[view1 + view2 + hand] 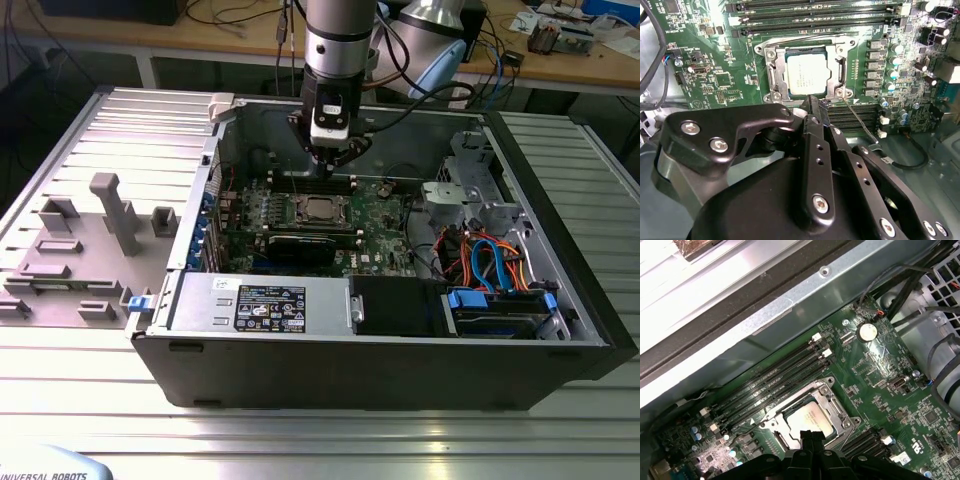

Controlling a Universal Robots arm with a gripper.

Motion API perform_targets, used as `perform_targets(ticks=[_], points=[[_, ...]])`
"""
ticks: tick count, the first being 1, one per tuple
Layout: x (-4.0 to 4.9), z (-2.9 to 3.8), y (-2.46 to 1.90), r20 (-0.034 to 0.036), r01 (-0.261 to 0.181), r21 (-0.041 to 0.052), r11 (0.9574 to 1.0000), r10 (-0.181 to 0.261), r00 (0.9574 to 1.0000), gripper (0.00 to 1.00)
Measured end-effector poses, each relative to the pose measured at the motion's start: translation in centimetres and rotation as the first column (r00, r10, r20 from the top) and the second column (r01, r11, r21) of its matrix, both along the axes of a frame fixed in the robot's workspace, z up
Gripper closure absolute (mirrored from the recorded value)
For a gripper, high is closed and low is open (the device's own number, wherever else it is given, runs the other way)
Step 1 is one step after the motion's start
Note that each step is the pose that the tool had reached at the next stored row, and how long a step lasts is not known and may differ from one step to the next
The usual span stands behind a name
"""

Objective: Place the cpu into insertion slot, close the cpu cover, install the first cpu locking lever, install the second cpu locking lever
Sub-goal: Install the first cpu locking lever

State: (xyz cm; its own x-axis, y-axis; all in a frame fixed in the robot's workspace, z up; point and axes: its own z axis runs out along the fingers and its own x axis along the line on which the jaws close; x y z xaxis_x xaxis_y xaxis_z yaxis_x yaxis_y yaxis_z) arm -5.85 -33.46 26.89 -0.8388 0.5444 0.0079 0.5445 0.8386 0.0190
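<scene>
Hovering over one edge of the insertion slot (763, 50), the gripper (812, 103) showed jaws closed, apparently empty; the cpu (809, 74) sat in that slot beneath the lowered cpu cover (774, 75), just beyond the tips.

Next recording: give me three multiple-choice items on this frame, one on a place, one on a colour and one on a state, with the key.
1. Where is the cpu? A. on the table B. in the insertion slot C. atop the graphics card
2. What colour is the circuit board around it? A. blue B. red C. green
3. How does the cpu cover stand? A. flat over the chip B. raised upright C. taken off
Key: B, its silver top shows inside the slot; C, green lies on all sides in both wrist views; A, the frame lies level, the chip showing through its window.
</scene>
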Motion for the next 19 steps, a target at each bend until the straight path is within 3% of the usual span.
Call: perform_targets(ticks=[4,12,14,19], points=[[-0.01,0.00,0.00,0.0000,-0.060,0.0000,0.9982,0.060,0.9982,0.89],[-0.02,0.00,0.00,0.0000,-0.151,0.0000,0.9885,0.151,0.9885,0.89],[-0.03,-0.01,0.00,0.0000,-0.198,0.0000,0.9802,0.198,0.9802,0.89],[-0.03,-0.01,0.00,0.0000,-0.263,0.0000,0.9647,0.263,0.9647,0.89]])
